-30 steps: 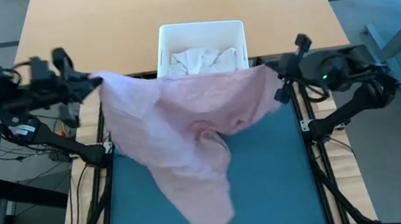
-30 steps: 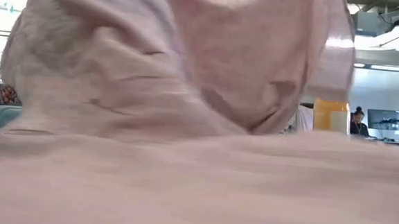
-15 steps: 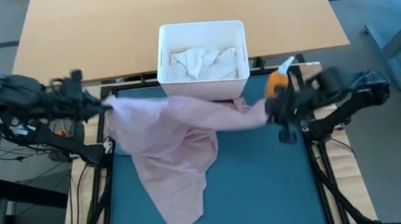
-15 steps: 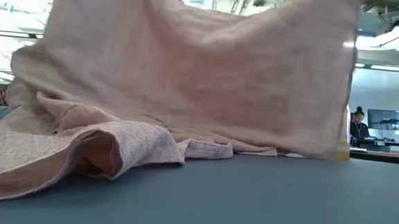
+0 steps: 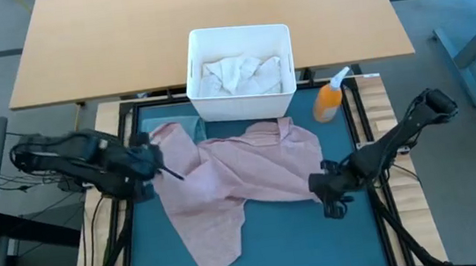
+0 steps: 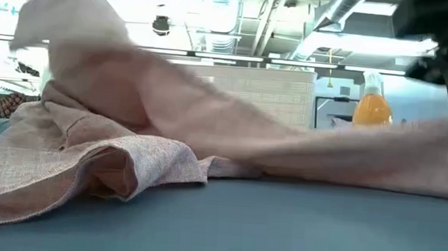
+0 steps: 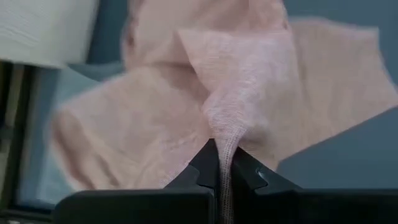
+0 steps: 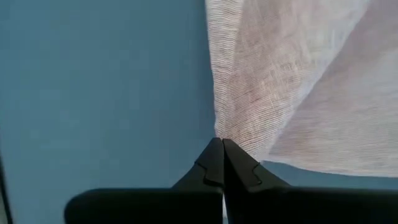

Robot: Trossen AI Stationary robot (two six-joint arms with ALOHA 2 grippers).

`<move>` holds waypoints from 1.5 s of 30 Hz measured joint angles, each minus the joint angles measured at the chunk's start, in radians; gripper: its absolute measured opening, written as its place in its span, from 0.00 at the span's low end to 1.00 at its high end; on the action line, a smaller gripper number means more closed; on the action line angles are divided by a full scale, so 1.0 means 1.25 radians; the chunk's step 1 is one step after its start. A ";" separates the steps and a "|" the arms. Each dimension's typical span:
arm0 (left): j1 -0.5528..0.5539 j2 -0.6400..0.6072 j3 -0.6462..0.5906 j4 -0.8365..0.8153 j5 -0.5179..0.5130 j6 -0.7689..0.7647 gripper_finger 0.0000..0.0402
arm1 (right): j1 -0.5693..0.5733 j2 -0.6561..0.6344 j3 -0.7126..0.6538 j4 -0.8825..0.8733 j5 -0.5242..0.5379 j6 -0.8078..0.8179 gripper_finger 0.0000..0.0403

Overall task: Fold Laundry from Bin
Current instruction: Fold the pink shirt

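The dusty pink shirt point(image 5: 233, 173) lies crumpled and partly spread on the teal mat point(image 5: 320, 239); the low view shows its folds point(image 6: 121, 158) resting on the mat. My left gripper point(image 5: 160, 166) is shut on the shirt's left part, well above the mat. My right gripper point(image 5: 316, 183) is shut on its right edge, low over the mat. The white bin point(image 5: 238, 37) stands behind the mat with white laundry point(image 5: 240, 72) inside. My left gripper pinches a bunched fold of the pink shirt point(image 7: 222, 138) between its two fingers, coming at it slanting down from the table's left. The cloth fans out from the fingertips toward the mat. My right gripper pinches an edge corner of the shirt point(image 8: 225, 134) between its fingertips, slanting steeply down from the right. The cloth spreads away from the pinch, low over the mat.
An orange spray bottle point(image 5: 330, 98) stands right of the bin, at the mat's far right corner. Black frame rails point(image 5: 380, 215) run along both sides of the mat. Bare mat lies near the front edge and front right.
Both grippers have dropped quickly from high above the mat and tipped downward, still shut on the shirt. The right one has also swung toward the near edge. The shirt, held up and stretched between them before, has sunk onto the mat and spread there.
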 joint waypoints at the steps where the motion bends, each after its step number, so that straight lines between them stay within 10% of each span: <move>1: 0.000 0.002 -0.030 0.022 0.014 0.000 0.00 | 0.004 0.000 -0.018 0.022 0.000 0.024 0.04; 13: 0.010 0.002 -0.079 0.101 0.043 0.037 0.00 | 0.048 -0.001 -0.037 0.140 0.010 0.086 0.42; 21: 0.010 0.001 -0.072 0.109 0.042 0.060 0.00 | 0.145 0.085 -0.037 0.227 0.226 -0.001 0.63; 37: 0.010 0.002 -0.072 0.113 0.045 0.047 0.00 | 0.181 0.366 0.001 0.138 0.283 0.080 0.54; 45: 0.010 0.002 -0.072 0.131 0.047 0.043 0.00 | 0.165 0.375 0.000 0.108 0.347 0.091 0.08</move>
